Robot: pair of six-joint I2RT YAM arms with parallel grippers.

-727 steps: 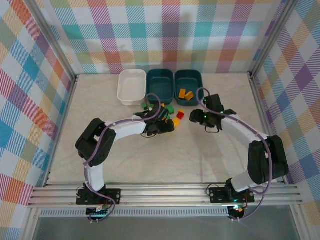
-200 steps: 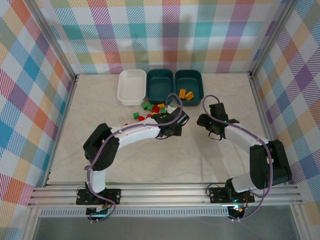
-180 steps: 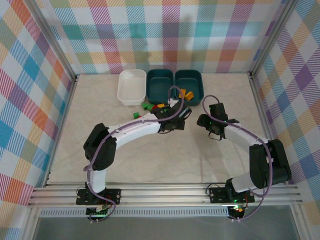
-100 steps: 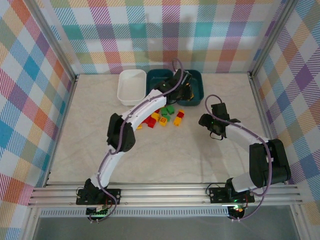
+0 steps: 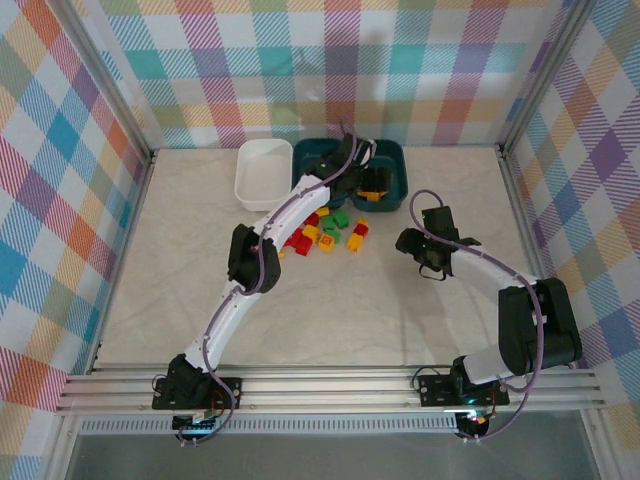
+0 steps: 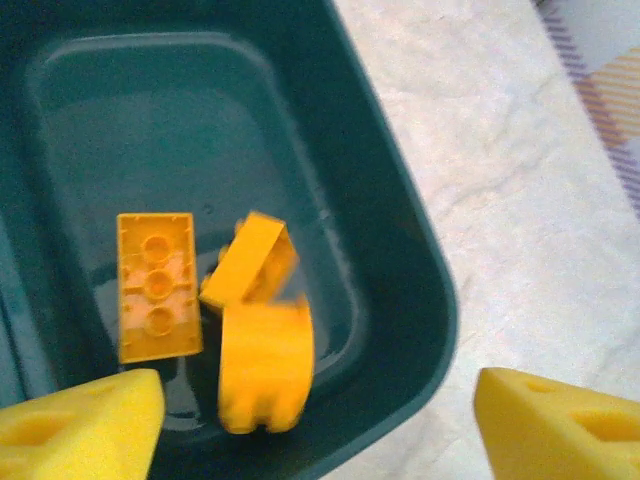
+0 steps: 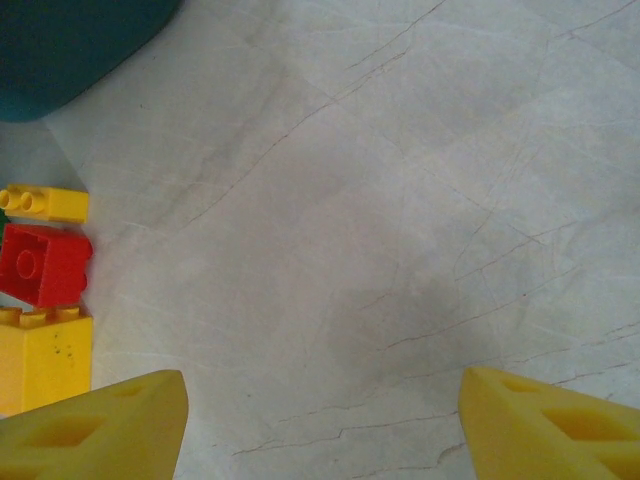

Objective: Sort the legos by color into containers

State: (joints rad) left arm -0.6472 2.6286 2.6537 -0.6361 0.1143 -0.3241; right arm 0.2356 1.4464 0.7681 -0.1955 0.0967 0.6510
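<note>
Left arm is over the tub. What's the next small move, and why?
Probably swing the left gripper toward the loose bricks on the table: its jaws stand open above the teal tub, and three yellow bricks lie inside.

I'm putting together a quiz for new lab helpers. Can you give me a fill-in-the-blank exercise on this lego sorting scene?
1. The teal tub below the left gripper holds ____ bricks.
2. Those bricks are all ____ in colour.
3. The right gripper hangs with its jaws ____ above the table.
4. In the right wrist view, the middle brick, lying between two yellow ones, is ____.

Missing words: three; yellow; open; red.
</note>
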